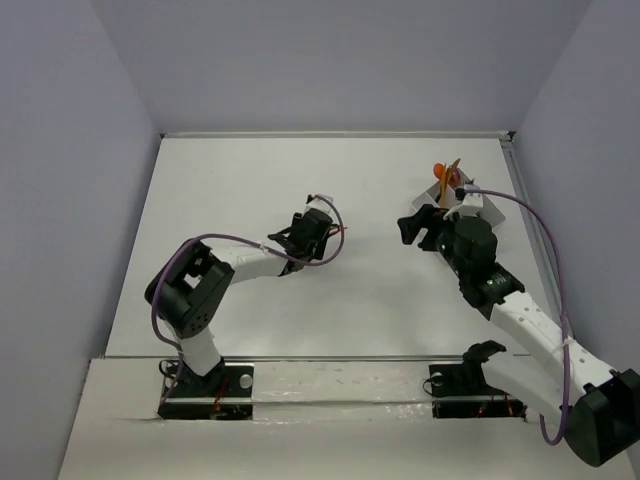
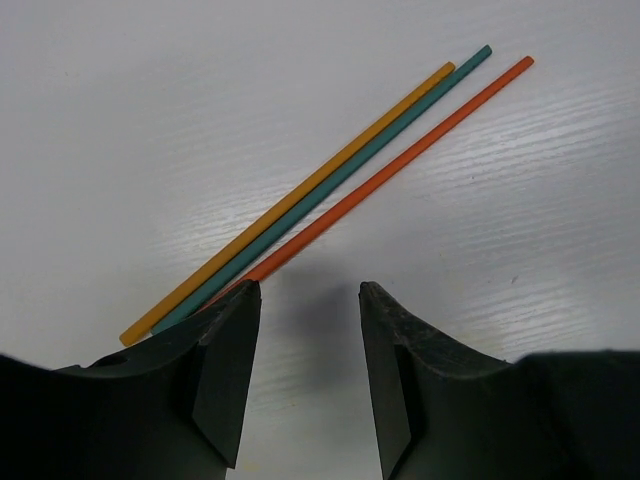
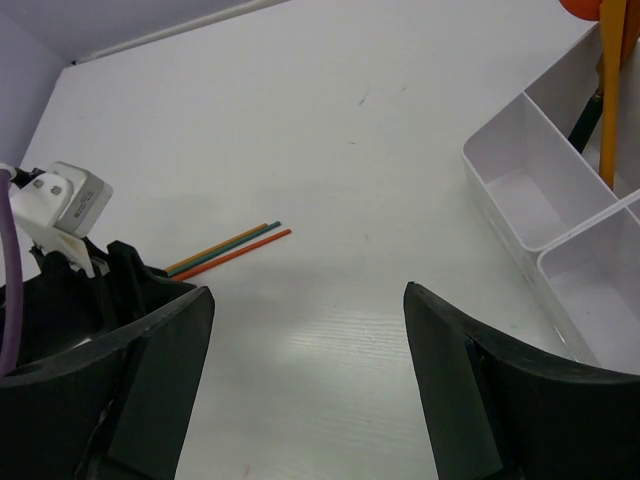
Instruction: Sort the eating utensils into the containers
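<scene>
On the left, the left pincer point(image 2: 310, 290) hangs close over the white table point(image 2: 120, 120). Its jaws are apart, with only bare table between them. Just in front of it three thin sticks lie side by side: the yellow utensil point(image 2: 288, 204), the teal utensil point(image 2: 330, 182) and the orange utensil point(image 2: 385, 172). The orange one's near end goes behind the left finger point(image 2: 225, 350); I cannot tell if they touch. Further right, the right pincer point(image 3: 310, 290) is wide open and holds nothing. At the far right stands the white box point(image 3: 495, 125) with compartments, and a yellow handle point(image 3: 609, 110) stands in a back compartment.

One yellow utensil point(image 2: 288, 203), one teal utensil point(image 2: 330, 181) and one orange utensil point(image 2: 380, 175), three in all on the table, plus one divided container point(image 3: 520, 195) with several more in it.
</scene>
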Motion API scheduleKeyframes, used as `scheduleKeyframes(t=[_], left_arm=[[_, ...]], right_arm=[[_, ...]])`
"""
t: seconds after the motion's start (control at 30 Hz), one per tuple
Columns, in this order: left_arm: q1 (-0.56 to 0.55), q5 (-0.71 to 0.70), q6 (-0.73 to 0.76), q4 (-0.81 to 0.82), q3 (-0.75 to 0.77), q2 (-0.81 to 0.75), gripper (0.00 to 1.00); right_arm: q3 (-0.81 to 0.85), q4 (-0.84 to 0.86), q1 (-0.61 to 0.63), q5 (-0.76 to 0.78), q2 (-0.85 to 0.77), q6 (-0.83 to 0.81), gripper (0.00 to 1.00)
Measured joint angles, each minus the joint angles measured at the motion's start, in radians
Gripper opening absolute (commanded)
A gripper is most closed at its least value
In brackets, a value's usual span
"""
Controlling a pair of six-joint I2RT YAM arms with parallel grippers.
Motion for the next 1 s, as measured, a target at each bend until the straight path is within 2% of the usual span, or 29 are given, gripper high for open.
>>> scheduleKeyframes(t=[0.37,0.53,1.0], left_arm=[[0.016,0.029,0.023,-0.014,0.037,0.051,0.44],[0.022,0.045,0.028,-0.005,0.055,0.084,0.40],[0.032,0.061,0.051,0.018,0.060,0.105,0.40]], right_arm=[[-0.010,-0.001,0.000,-0.048,-0.004,0.012,0.81],[-0.010,-0.001,0.000,-0.048,-0.005,0.012,0.81],[-0.010,-0.001,0.000,-0.043,-0.010,0.012,0.80]])
